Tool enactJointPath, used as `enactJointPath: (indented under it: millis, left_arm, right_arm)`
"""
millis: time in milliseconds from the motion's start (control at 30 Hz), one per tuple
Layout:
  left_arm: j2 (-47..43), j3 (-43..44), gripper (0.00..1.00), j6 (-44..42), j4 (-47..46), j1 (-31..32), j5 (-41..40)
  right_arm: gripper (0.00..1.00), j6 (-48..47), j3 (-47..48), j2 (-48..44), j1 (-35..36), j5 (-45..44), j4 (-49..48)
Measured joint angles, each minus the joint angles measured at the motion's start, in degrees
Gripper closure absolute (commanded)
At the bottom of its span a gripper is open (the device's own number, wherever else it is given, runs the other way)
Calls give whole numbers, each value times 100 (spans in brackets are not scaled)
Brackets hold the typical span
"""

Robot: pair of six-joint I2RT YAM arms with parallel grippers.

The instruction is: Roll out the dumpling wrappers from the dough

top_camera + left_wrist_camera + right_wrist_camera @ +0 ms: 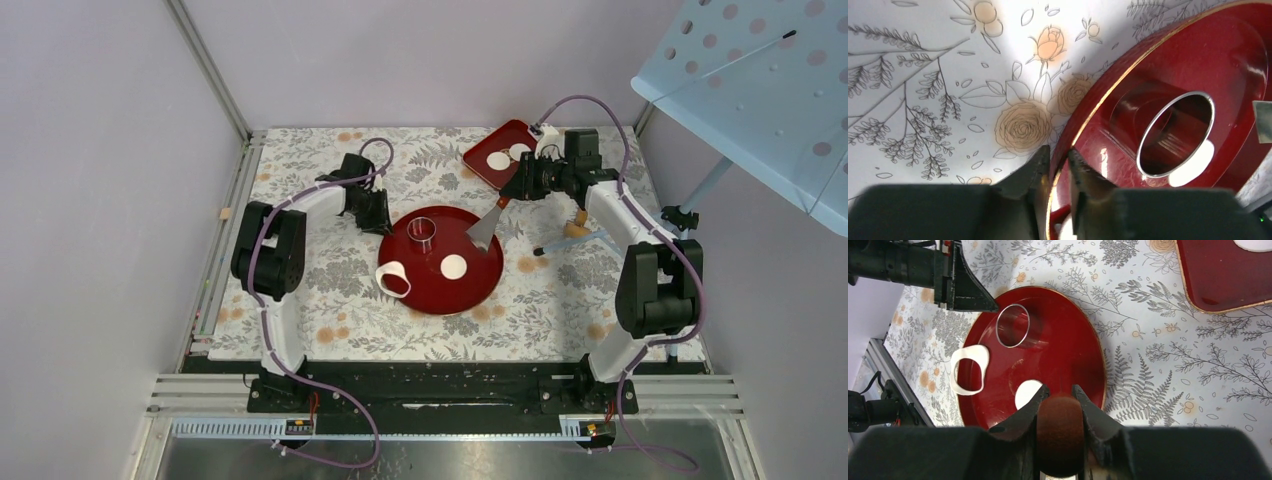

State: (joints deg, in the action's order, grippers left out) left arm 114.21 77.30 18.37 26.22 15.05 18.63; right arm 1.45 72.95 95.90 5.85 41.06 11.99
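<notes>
My left pincer is drawn narrow on the rim of the round plate, one finger on each side. My right pincer grips the brown handle of a scraper, its blade over the plate's far right edge. One dumpling wrapper lies flat on the plate. Two more wrappers lie on the red tray. The dough scrap, with its hole, hangs over the plate's left rim. The ring cutter stands upright on the plate
</notes>
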Motion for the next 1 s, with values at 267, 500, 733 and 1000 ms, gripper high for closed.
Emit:
enactJointPath:
  millis: [267, 500, 733, 1000]
  left_arm:
    - [1040, 1851, 100, -564, 1250, 107, 2]
    - [2208, 3930, 100, -1274, 2380, 138, 48]
    - [2223, 4035, 100, -2343, 2636, 166, 26]
    - [2225, 4295, 100, -4083, 3545, 199, -98]
  right_arm:
    - [100, 26, 391, 651, -138, 9, 39]
    - [100, 459, 1099, 1211, -203, 122, 37]
    - [100, 1137, 1679, 1237, -227, 461, -319]
    - [100, 1528, 1808, 1600, -232, 815, -769]
